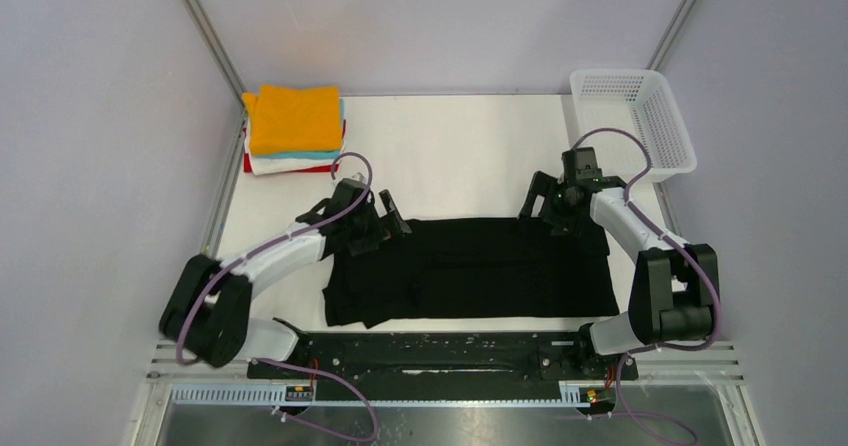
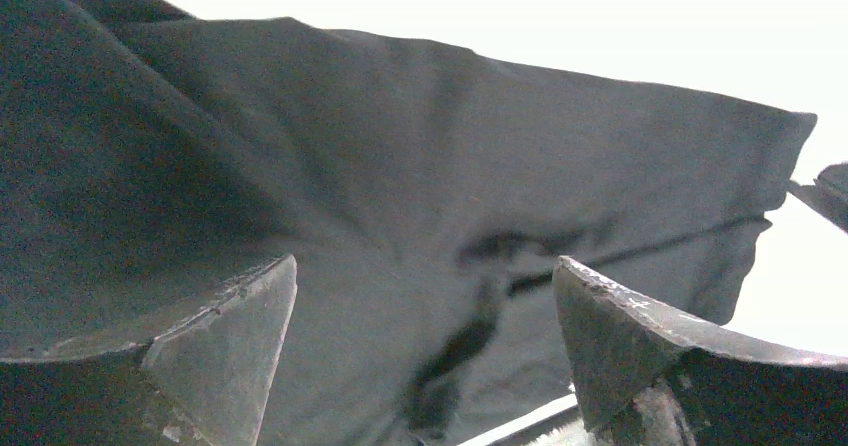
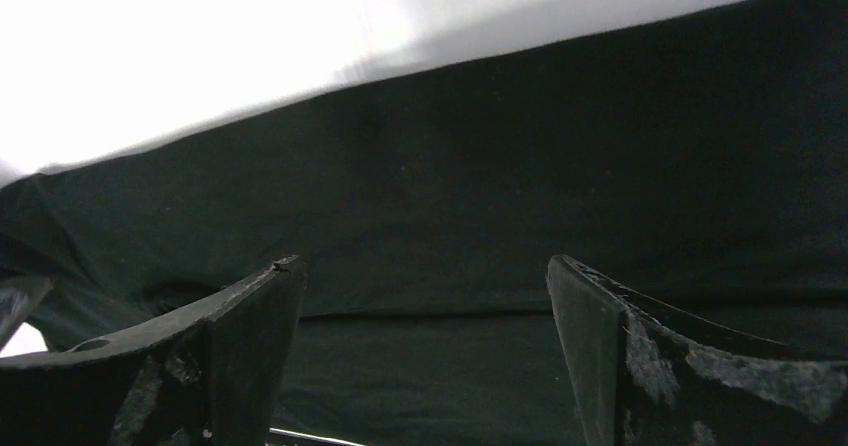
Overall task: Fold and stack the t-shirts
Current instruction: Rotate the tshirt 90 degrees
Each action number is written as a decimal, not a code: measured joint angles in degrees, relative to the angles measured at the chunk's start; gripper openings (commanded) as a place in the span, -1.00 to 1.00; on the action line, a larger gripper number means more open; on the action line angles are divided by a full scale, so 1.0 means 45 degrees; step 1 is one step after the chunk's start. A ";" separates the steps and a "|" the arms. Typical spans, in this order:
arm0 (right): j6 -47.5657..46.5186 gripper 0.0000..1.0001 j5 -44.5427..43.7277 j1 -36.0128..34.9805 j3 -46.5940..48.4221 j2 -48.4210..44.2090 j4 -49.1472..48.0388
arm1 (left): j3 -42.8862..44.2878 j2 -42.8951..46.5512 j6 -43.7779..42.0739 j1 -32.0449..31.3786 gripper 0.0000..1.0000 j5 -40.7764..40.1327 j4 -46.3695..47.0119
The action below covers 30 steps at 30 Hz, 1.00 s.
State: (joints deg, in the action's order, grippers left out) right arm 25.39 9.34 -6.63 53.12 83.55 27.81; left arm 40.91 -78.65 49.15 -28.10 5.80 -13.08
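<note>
Top external view: black t-shirt (image 1: 470, 271) is lying flat across the near table (image 1: 450, 146), partly folded, with its left end bunching. The folded stack (image 1: 295, 131) is sitting at the far left corner. My left claw (image 1: 388, 214) and right claw (image 1: 537, 198) are hanging spread at the shirt's far edge, pinching nothing. Risk, as I am judging it: uneven pinches catching only the top layer, dragging the fold askew.

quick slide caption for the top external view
Left gripper and right gripper, both open, poised at the far edge of a large black cloth t-shirt.
</note>
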 measured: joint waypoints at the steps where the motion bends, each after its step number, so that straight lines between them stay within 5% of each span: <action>1: 0.0039 0.99 0.0102 0.0000 -0.0078 0.0233 0.0000 | 0.0325 -0.0821 0.0000 0.0117 0.98 -0.0010 -0.0078; 7: 0.0083 0.99 0.0097 -0.0316 -0.0180 0.1753 -0.0160 | 0.5702 -0.5921 0.0155 0.0588 0.98 -0.0384 -0.0787; 13: -0.0005 0.99 0.0223 -0.2025 0.0155 0.2297 0.0053 | 1.3571 -1.1608 0.1030 0.1302 0.98 0.0651 -0.0782; 20: 0.0223 0.99 0.2987 -0.4847 0.1603 0.4012 -0.0384 | 2.2945 -1.9326 0.5663 0.1428 0.98 0.2671 0.4192; 24: 0.0311 0.99 0.4770 -0.6105 0.2195 0.4911 -0.1579 | 2.2979 -1.9958 0.6907 0.1175 0.98 0.2482 0.6416; 30: -0.0097 0.99 0.5003 -0.6494 0.2176 0.4862 -0.2055 | 2.2658 -1.9603 0.5751 0.0894 0.98 0.2234 0.6460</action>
State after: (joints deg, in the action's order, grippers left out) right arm 24.95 31.86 -35.86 62.92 105.43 18.57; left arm 142.87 -166.87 75.02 -24.08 15.86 15.99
